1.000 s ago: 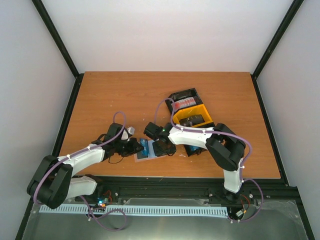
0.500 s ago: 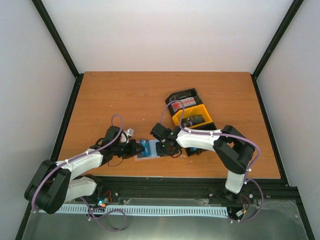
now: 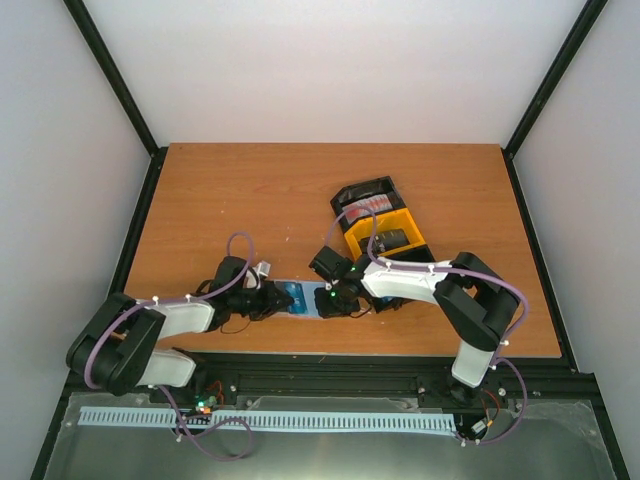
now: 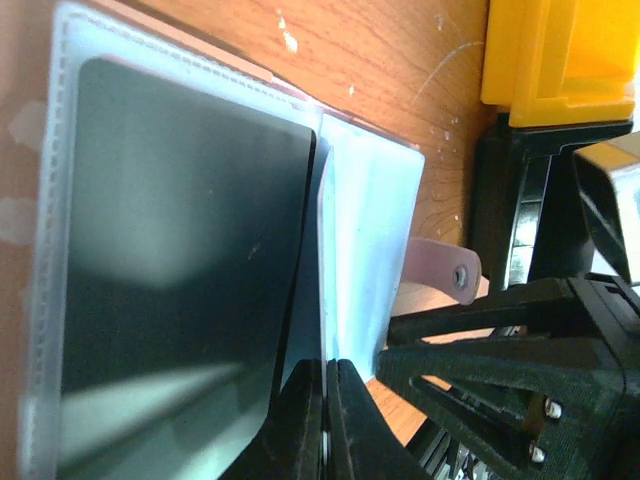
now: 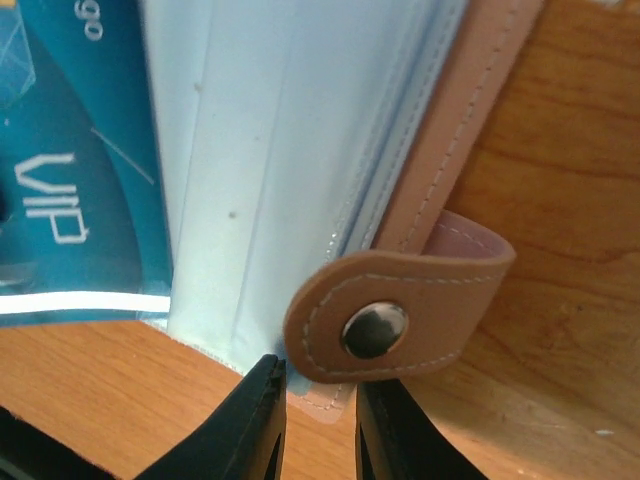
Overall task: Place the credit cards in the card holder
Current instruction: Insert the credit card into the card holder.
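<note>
Card holder (image 3: pixel 300 298) lies spread open on the bench (image 3: pixel 250 200), close to the near edge. Its long axis runs left to right, and the snap tab (image 5: pixel 400 315) end points toward the right arm. Left end effector (image 4: pixel 325 385) is pinched together on a clear pocket leaf. Right end effector (image 5: pixel 318 400) is nipped onto the tan edge beside the tab. A blue credit card (image 5: pixel 70 150) sits in a pocket.

reaches inward with left arm (image 3: pixel 180 315), stretched low from base; clamps left gripper (image 4: pixel 327 395) fully, fingertips pressed together. reaches leftward with right arm (image 3: pixel 410 280), elbow bent; pinches card holder (image 5: pixel 440 150) edge between right gripper (image 5: pixel 318 388) fingers, set narrowly apart.
</note>
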Available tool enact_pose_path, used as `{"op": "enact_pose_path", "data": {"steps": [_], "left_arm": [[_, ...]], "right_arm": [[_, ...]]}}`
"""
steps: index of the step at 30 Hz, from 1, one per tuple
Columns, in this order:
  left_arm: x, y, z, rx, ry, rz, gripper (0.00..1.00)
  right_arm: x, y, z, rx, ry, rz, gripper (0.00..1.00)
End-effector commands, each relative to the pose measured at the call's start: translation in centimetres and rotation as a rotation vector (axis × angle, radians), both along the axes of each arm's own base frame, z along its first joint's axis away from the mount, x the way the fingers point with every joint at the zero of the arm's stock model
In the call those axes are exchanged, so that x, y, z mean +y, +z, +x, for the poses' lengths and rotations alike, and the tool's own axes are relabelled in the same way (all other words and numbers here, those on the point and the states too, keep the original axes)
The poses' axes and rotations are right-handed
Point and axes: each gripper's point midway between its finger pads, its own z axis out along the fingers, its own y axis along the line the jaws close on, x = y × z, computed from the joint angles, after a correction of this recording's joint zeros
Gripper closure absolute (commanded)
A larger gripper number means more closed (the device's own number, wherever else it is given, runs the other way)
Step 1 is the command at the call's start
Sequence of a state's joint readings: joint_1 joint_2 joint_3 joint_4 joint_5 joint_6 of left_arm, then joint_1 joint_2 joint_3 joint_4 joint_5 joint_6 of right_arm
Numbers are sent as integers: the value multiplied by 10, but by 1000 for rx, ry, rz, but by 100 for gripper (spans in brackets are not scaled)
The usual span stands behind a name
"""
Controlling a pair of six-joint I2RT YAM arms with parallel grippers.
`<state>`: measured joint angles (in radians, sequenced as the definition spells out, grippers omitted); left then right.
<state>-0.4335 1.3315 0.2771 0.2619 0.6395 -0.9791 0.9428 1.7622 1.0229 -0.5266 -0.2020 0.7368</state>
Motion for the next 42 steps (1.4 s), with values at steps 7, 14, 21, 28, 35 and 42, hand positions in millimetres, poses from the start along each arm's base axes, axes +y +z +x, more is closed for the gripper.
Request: {"op": "enact_pose_path", "data": {"steps": [7,14,21,28,35,42], "left_arm": [[-8,-3,3,-62,-116,16,99],[-13,-1,-5,-84,-255,41,99],[-19,-5,-17,-33,-296,-23,99],[-25,-1,-4,-49,-331,-7,99],[-24,-4,-4,-37,-322,-1,98],[-27,-2,-12,-30,-323,-46,96]], "right_arm": [[-6,-2,-15,40,71,13,77],[-14,6,-6,1,43,-2,74],[-15,8,4,-12,6,13,74],[-16,9,6,-10,-24,24,74],[-23,14,8,-30,-83,38,75],[-23,28,16,-70,-146,94,74]]}}
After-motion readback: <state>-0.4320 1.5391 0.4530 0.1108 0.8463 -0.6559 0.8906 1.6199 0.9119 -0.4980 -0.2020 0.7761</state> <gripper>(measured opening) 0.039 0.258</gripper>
